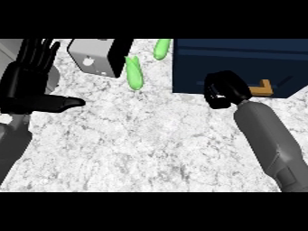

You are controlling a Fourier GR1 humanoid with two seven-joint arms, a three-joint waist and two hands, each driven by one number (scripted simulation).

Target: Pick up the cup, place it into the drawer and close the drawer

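Note:
No cup shows anywhere in the head view. The dark blue drawer unit [249, 58] fills the upper right, with a brass handle [265, 87] on its front face. My right hand [226, 89] is at that front face just left of the handle, fingers curled into a fist with nothing visible in them. It touches or nearly touches the blue front; which one I cannot tell. At the left edge my left hand [28, 81] rests open, fingers up and thumb pointing right, far from the drawer.
A white and grey box with a black side [96, 56] stands at the back centre-left. Two light green elongated objects lie on the marble counter [136, 135], one [134, 73] beside the box, one [161, 48] at the drawer unit's left corner.

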